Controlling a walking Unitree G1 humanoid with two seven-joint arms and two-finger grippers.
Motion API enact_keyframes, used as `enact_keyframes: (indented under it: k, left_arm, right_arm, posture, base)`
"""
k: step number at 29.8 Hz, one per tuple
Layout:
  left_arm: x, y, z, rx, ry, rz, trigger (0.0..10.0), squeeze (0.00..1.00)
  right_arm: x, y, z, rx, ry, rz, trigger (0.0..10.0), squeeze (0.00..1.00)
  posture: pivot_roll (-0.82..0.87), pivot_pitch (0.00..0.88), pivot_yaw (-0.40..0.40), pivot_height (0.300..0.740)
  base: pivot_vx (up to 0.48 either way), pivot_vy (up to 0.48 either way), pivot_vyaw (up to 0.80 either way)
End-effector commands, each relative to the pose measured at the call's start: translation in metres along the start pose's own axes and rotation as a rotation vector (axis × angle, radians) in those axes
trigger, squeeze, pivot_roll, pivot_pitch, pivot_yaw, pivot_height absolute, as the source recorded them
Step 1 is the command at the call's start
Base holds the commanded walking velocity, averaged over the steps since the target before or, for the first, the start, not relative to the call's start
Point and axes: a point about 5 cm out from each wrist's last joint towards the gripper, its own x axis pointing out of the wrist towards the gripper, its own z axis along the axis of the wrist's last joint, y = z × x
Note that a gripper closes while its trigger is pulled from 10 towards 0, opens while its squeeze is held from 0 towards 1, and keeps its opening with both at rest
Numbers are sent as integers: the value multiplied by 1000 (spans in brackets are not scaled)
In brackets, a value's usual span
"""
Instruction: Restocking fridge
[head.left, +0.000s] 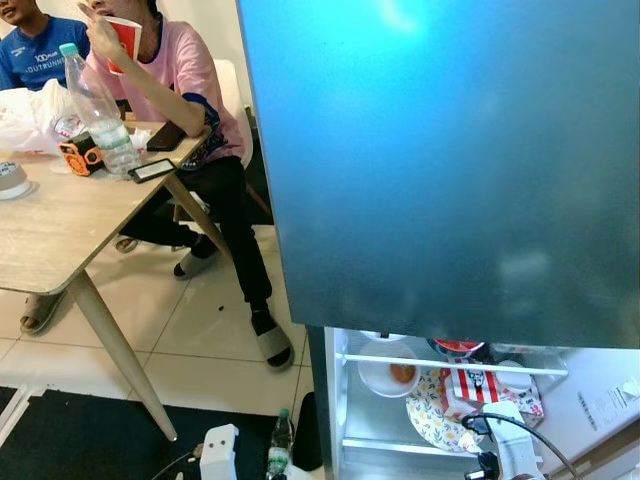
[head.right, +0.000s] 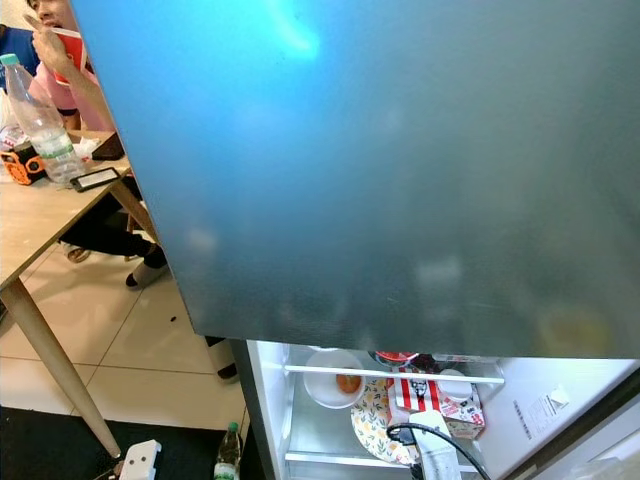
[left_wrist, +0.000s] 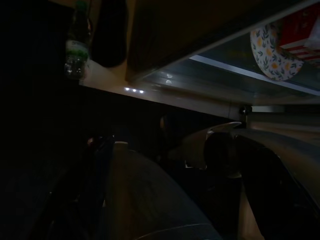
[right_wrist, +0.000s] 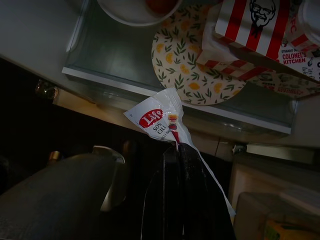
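- Sitting at far left, two people share a wooden table (head.left: 60, 235); a clear water bottle (head.left: 98, 110) stands on it with a phone (head.left: 152, 170) lying just beside it, and one person holds a red cup (head.left: 124, 40) up near the face.
- Down on the floor, a small bottle (head.left: 280, 440) stands next to the fridge's left side.
- Centre stage, the blue upper fridge door (head.left: 440, 170) is shut and covers most of the head camera's picture.
- Below it the lit fridge shelf (right_wrist: 115, 65) carries a white bowl (head.left: 388, 372), a lemon-patterned plate (right_wrist: 192, 65) and a red-and-white striped chicken box (right_wrist: 252, 22) resting on that plate.
- On the right, the right gripper (right_wrist: 175, 150) pinches a white chilli sauce sachet (right_wrist: 157, 117) between closed fingers, held just in front of the shelf's edge.
- The left gripper (left_wrist: 165, 200) hangs low in deep shade; whether its fingers are open or closed cannot be told.
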Motion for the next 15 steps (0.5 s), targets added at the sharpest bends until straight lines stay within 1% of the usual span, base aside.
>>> enact_keyframes:
  k: [1, 3, 5, 12, 14, 15]
  left_arm:
    - [-2, 4, -2, 8, 15, 18, 10000, 0]
    - [-3, 5, -2, 4, 9, 34, 10000, 0]
    - [-4, 7, -2, -4, 3, 43, 10000, 0]
    - [-3, 4, 0, -14, -1, 6, 10000, 0]
    - [-2, 4, 0, -7, 0, -2, 10000, 0]
    - [-2, 2, 0, 24, 14, -25, 10000, 0]
  right_arm:
    - [0, 0, 4, -5, -19, -2, 10000, 0]
    - [1, 0, 4, -5, -19, -2, 10000, 0]
    - [1, 0, 5, -7, -20, -2, 10000, 0]
    - [1, 1, 6, -12, -23, -1, 10000, 0]
    - [1, 2, 7, -15, -24, 3, 10000, 0]
    - [1, 2, 6, -16, -24, 4, 10000, 0]
  posture:
    - [-42, 0, 10, 740]
    - [-42, 0, 10, 740]
    - [-41, 0, 9, 740]
    - [-38, 0, 11, 740]
    - [-38, 0, 12, 740]
    - [-37, 0, 13, 740]
  base:
    - [240, -412, 0]
    - [240, -412, 0]
    - [0, 0, 0]
    - [0, 0, 0]
    - [0, 0, 0]
    - [0, 0, 0]
